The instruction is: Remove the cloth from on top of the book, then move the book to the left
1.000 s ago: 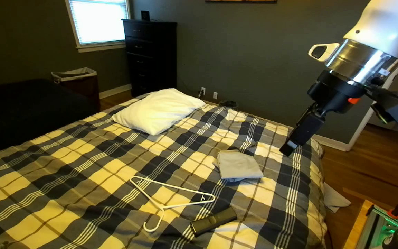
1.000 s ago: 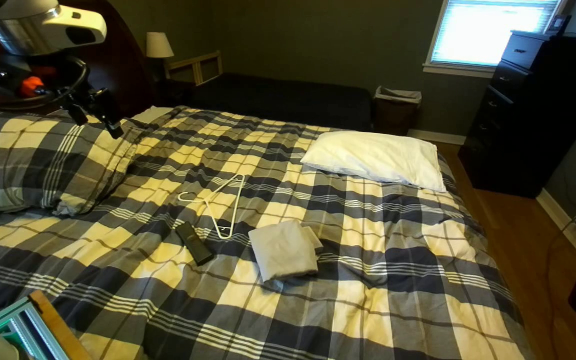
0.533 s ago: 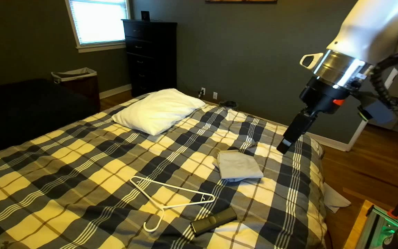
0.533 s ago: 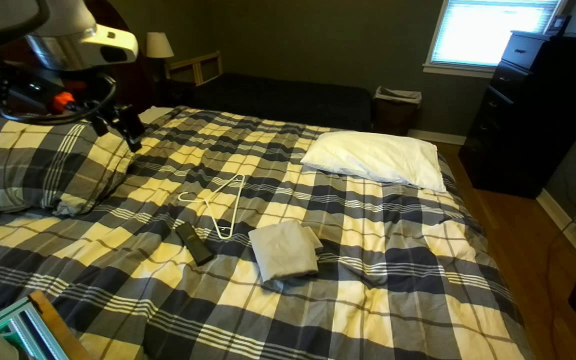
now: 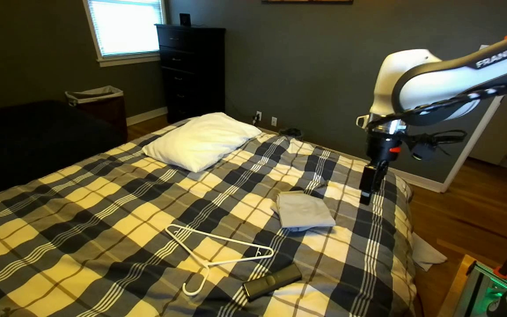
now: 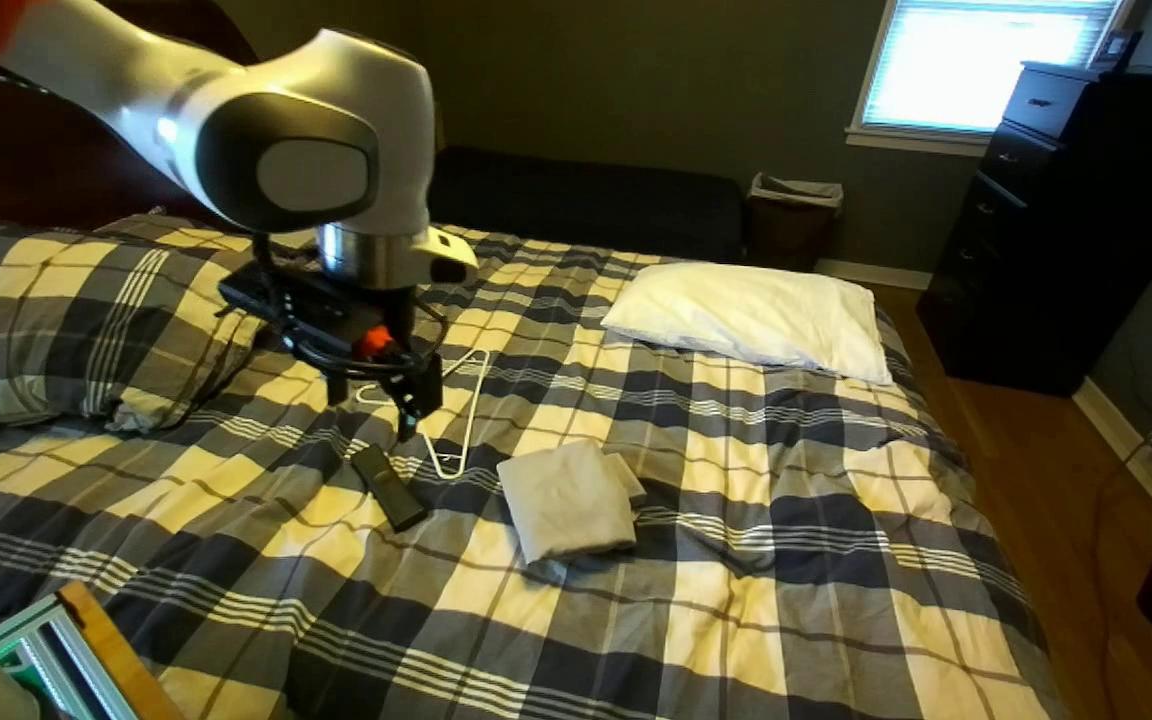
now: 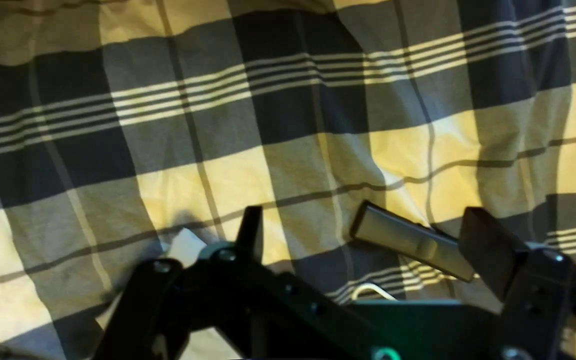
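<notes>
Our tool (image 7: 363, 215) stands spread, empty. The folded cloth (image 6: 568, 500), lower-centre frame, seems soft, light; we'd pinch its right edge.

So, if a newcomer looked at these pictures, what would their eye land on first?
Probably the white robot arm, stretched over the bold plaid bedspread with its gripper open above it. After that, perhaps the bright white pillow, which lies beyond the folded pale cloth in both exterior views. The white hanger beside the dark oblong object might follow.
</notes>
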Robot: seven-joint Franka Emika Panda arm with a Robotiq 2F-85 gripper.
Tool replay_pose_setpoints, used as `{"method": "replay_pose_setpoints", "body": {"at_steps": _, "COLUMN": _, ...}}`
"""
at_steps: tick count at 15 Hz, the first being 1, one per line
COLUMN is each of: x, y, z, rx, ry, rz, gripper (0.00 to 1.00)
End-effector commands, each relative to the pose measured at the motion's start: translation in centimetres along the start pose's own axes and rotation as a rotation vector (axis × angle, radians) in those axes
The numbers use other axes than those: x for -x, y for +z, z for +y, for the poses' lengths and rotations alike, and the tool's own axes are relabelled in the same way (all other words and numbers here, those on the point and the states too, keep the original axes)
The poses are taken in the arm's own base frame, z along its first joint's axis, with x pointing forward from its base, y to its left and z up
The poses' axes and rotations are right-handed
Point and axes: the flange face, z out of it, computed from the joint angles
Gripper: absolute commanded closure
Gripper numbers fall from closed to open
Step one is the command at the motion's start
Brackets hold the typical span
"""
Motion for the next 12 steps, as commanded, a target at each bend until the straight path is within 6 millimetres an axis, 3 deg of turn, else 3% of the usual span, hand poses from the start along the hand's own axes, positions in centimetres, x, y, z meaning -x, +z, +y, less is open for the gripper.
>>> {"method": "replay_pose_setpoints", "body": {"at_steps": 1, "x": -4.6, "y": 3.1, "z": 4.0, "rx": 0.107, "ry": 0.086, "rz": -0.123, "gripper": 0.00}}
{"method": "replay_pose_setpoints", "body": {"at_steps": 2, "x": -5.8, "y": 3.7, "z": 4.8, "rx": 0.135, "ry": 0.110, "rz": -0.158, "gripper": 0.00}}
{"method": "replay_pose_setpoints", "body": {"at_steps": 3, "x": -2.7, "y": 2.1, "z": 3.6, "rx": 0.082, "ry": 0.069, "rz": -0.094, "gripper": 0.00}}
{"method": "replay_pose_setpoints", "body": {"at_steps": 6, "x": -5.3, "y": 3.8, "z": 4.8, "rx": 0.112, "ry": 0.097, "rz": -0.143, "gripper": 0.00}}
{"method": "replay_pose_setpoints", "body": {"at_steps": 9, "x": -5.9, "y": 4.0, "z": 4.8, "rx": 0.115, "ry": 0.099, "rz": -0.149, "gripper": 0.00}}
{"method": "replay_pose_setpoints", "body": {"at_steps": 12, "x": -9.8, "y": 6.0, "z": 4.3, "rx": 0.259, "ry": 0.240, "rz": -0.187, "gripper": 0.00}}
